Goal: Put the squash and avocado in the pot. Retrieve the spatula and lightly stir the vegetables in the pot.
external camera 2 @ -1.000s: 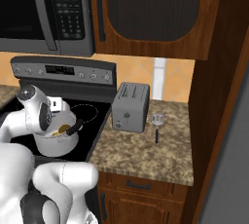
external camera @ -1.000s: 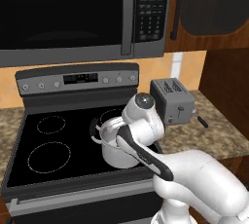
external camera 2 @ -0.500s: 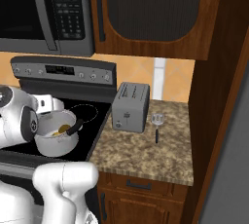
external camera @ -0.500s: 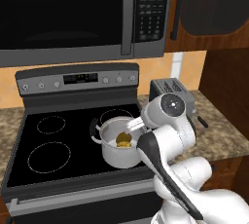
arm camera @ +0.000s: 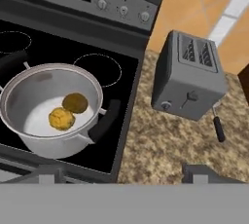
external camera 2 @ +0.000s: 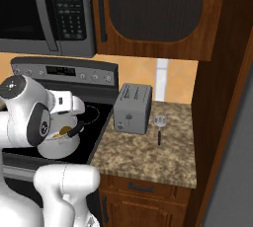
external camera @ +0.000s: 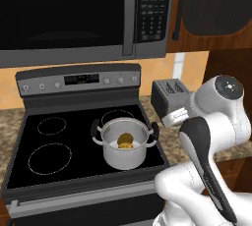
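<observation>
Loading looks done: lower left of the hand view, the squash and avocado lie touching inside the pot. Farther right, past the toaster, the spatula waits untouched; I cannot tell the gripper's state.

The black glass stovetop with ring-marked burners carries the round shiny steel pot with two black side handles, while just beside it the speckled brown granite counter bears a boxy grey toaster and the slotted silver spatula with its black handle.
</observation>
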